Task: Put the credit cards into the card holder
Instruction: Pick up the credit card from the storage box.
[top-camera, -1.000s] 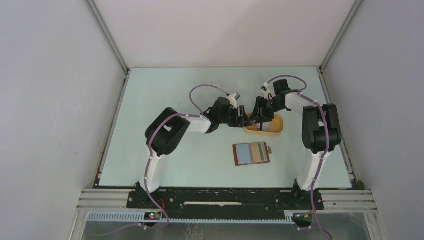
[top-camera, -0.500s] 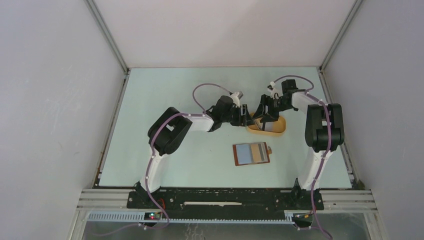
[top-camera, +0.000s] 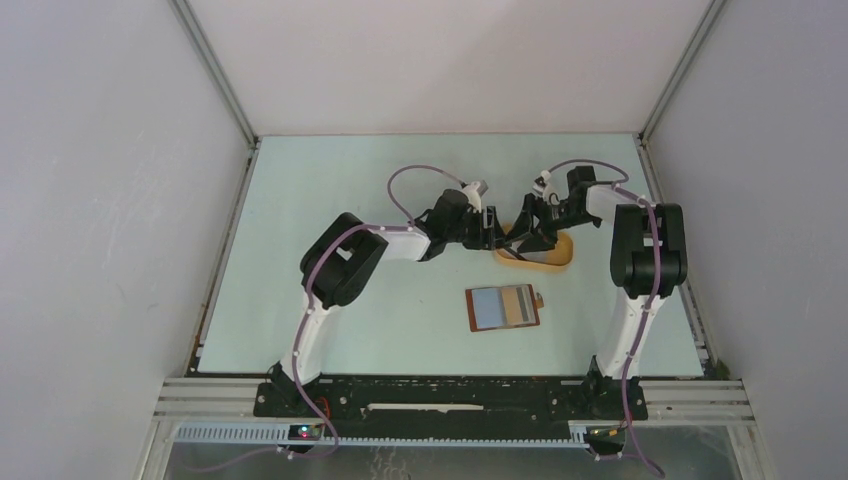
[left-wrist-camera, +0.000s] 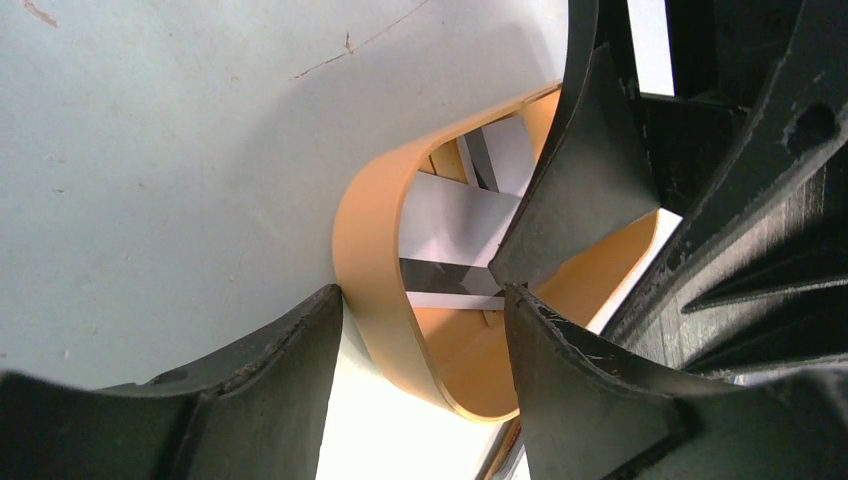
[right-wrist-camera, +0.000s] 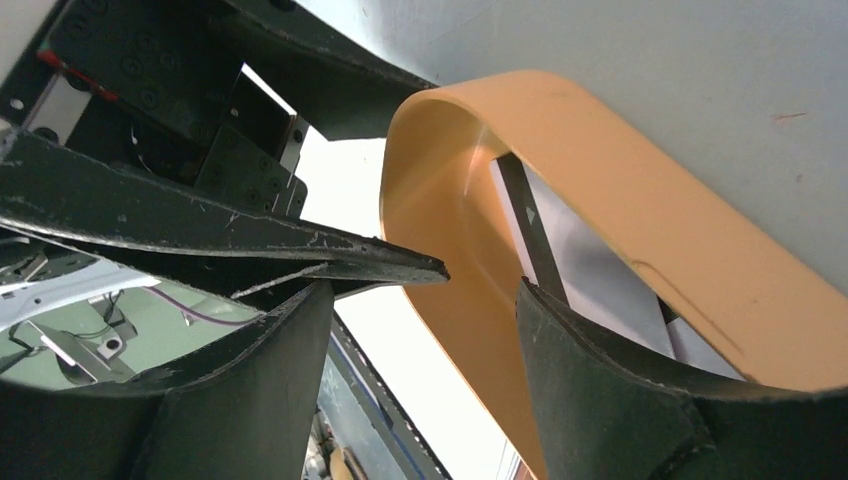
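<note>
Where the cards (left-wrist-camera: 455, 210) lie: loose in the orange tray (left-wrist-camera: 365, 250), pale grey and overlapping, one with a dark stripe (left-wrist-camera: 440, 275).
Left gripper (left-wrist-camera: 422, 295): released, with its jaws spread across the tray's end wall. The outer finger (left-wrist-camera: 260, 380) touches the outside of the wall. The inner one stands inside the tray, clear of the wall, above the cards. It grasps nothing.
Right gripper (right-wrist-camera: 422, 290): released, jaws wide and likewise astride the tray's wall. One finger (right-wrist-camera: 620, 400) is inside over the cards and the other is outside. It holds nothing.
Tray: on the table (top-camera: 330, 200), with both arms meeting at its left end.
Wallet (top-camera: 503, 307): open and flat on the table, nearer the arm bases than the tray and well apart from both grippers. Its left half is bluish and its right half tan. Whether the bluish part is a card or lining, I cannot tell.
</note>
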